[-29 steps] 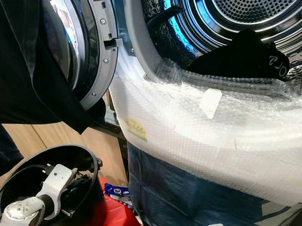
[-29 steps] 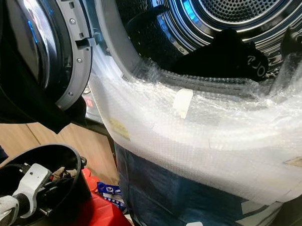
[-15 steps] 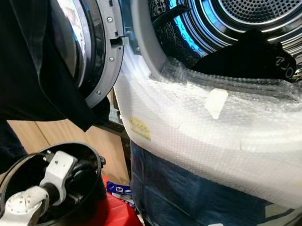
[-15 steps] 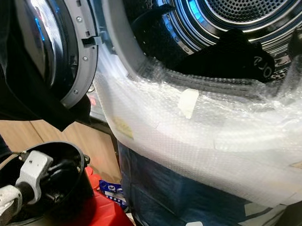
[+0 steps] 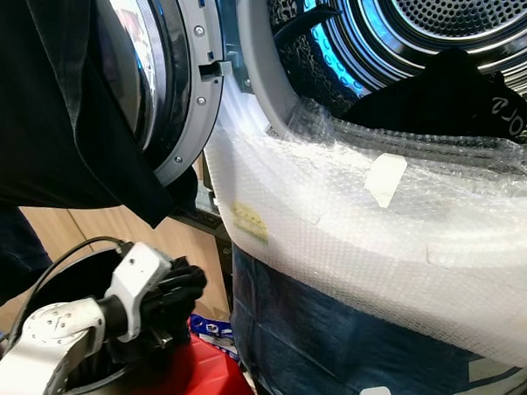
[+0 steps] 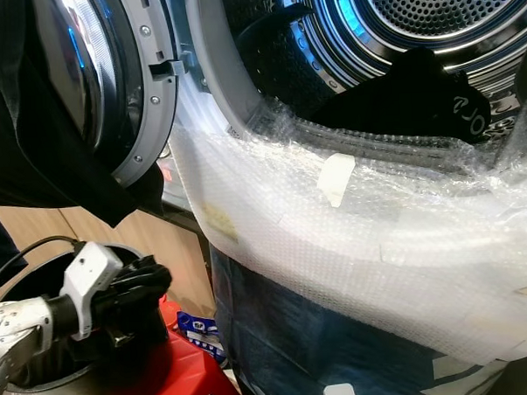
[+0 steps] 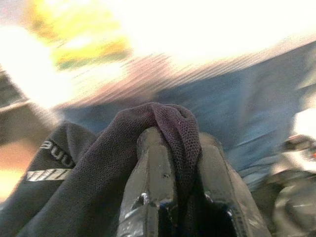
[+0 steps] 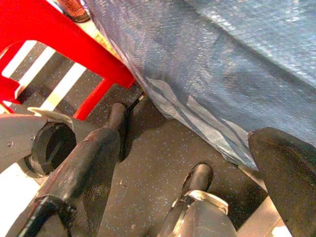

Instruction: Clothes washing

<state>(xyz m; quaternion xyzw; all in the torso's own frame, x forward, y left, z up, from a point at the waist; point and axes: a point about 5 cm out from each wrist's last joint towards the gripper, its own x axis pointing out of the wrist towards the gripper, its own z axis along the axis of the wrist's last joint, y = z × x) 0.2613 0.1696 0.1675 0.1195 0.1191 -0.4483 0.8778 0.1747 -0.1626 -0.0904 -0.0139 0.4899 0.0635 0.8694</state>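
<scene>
From the left eye view, the open front-loading washing machine with its perforated steel drum [image 5: 465, 14] took up the upper right, its front panel wrapped in clear bubble wrap [image 5: 378, 219] over a blue plastic sheet [image 5: 340, 352]. A black garment with white lettering [image 5: 452, 102] lay inside the drum at the lip of the opening. The round glass machine door [image 5: 167, 88] stood swung open to the left, with another large black cloth [image 5: 50, 111] hanging in front of it. Low on the left, the left gripper [image 5: 176, 293] sat over the rim of a round black laundry bucket [image 5: 53, 281], which rested on a red plastic stool [image 5: 197, 375], and dark fabric was bunched around its fingers.

The right eye view gave the same scene, with a small blue printed packet [image 6: 197, 329] lying just beside the stool.

The left wrist view settled what the head views left vague: the two black fingers [image 7: 153, 182] were pressed together on a fold of dark mesh garment with a white printed logo [image 7: 84, 182], the cloth draped over the fingertips, against a blurred bright and blue background.

The right wrist view looked down at a dark speckled floor [image 8: 148, 182], the red stool leg and the blue sheet's lower edge. The right gripper [image 8: 197, 163] hung low beside the machine, its fingers spread wide apart and holding nothing.
</scene>
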